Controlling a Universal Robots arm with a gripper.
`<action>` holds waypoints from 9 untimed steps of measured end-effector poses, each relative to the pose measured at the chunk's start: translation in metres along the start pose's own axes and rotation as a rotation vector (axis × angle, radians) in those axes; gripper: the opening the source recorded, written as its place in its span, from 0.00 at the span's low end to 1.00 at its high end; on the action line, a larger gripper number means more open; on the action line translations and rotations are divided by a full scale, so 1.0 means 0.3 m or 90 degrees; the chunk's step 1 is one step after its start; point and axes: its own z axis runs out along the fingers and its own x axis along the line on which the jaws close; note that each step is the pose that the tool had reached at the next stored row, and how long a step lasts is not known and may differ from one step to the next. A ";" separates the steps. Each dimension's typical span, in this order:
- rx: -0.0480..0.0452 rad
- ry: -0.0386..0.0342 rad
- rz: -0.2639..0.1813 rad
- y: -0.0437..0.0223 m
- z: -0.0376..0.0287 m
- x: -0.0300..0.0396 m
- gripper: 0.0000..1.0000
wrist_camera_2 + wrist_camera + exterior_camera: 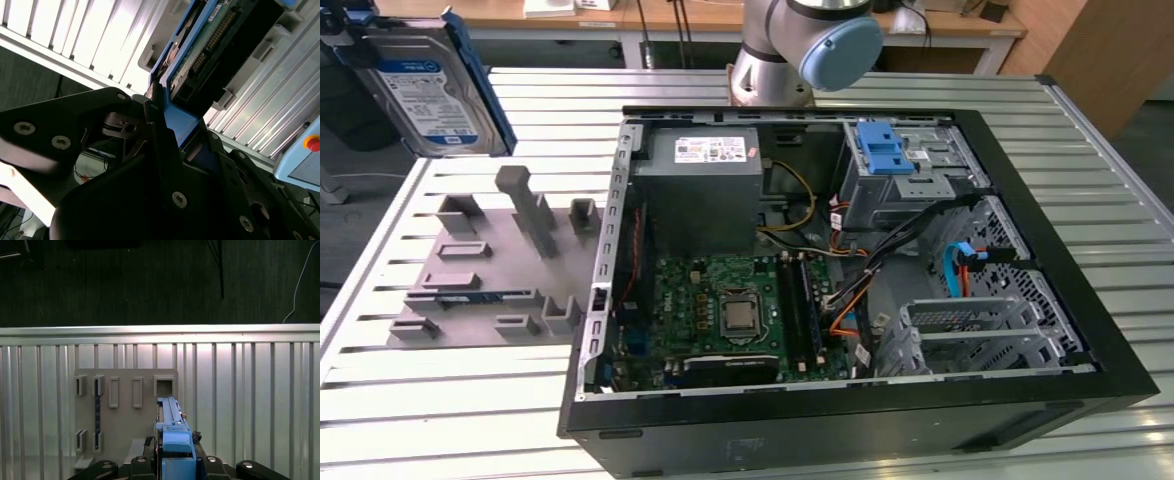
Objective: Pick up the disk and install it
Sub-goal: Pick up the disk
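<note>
In the exterior view we see the disk [434,95] up in the air above the far edge of the grey holder plate [494,272]. It stands on edge, a flat silver slab with a white-and-blue label and a blue plastic frame along its sides. The plate is matt grey, studded with upright blocks and slots, and it lies flat on the ribbed metal table [454,390]. Just beside the plate, on the exterior view's right, lies the open black computer case [854,440]. Inside it are a boxy grey power supply [700,200] and a green motherboard [734,310]. Beyond the plate and the case rises the arm [781,50], with its grey tube and pale-blue cap. In the second wrist view the gripper [167,117] has its black fingers [162,150] clamped tight on the disk's blue frame. The disk's underside shows a green circuit board and a dark connector strip. The shiny table slats run behind it. In the first wrist view we look along the disk's thin blue edge [172,432], pinched between the fingers and raised clear above the plate [125,430]. The plate's rectangular sockets line up in rows just beside that edge.
</note>
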 end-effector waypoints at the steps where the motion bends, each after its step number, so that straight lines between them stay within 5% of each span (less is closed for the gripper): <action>1: 0.0000 0.0000 0.000 0.000 -0.001 0.000 0.36; 9: 0.0004 0.0000 0.000 0.000 -0.002 0.000 0.36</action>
